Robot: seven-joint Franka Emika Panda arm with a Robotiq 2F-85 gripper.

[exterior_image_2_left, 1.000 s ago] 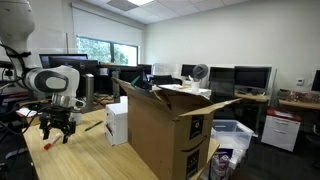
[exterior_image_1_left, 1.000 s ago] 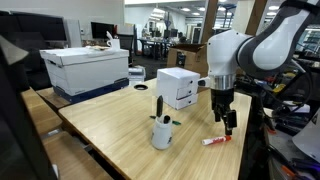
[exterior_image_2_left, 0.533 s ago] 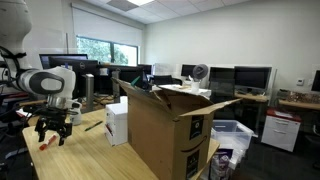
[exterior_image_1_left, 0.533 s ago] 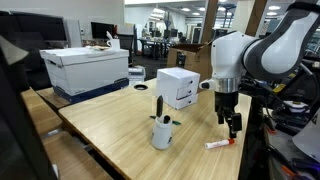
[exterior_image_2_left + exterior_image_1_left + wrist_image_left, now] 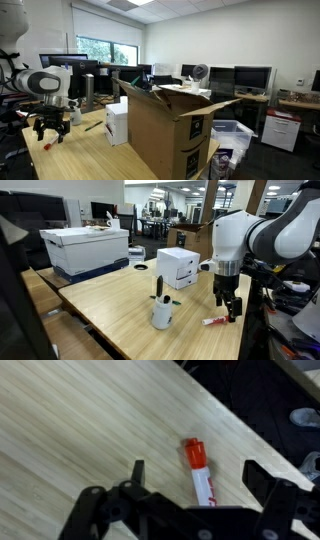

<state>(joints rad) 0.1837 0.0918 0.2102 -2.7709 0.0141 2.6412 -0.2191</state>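
You're working in an open-plan office: desks with rows of monitors (image 5: 250, 77) line the walls, a roller blind (image 5: 105, 22) hangs over the window, a white file box (image 5: 85, 248) sits on the wooden table (image 5: 110, 305), and a large cardboard box (image 5: 165, 130) stands alongside.
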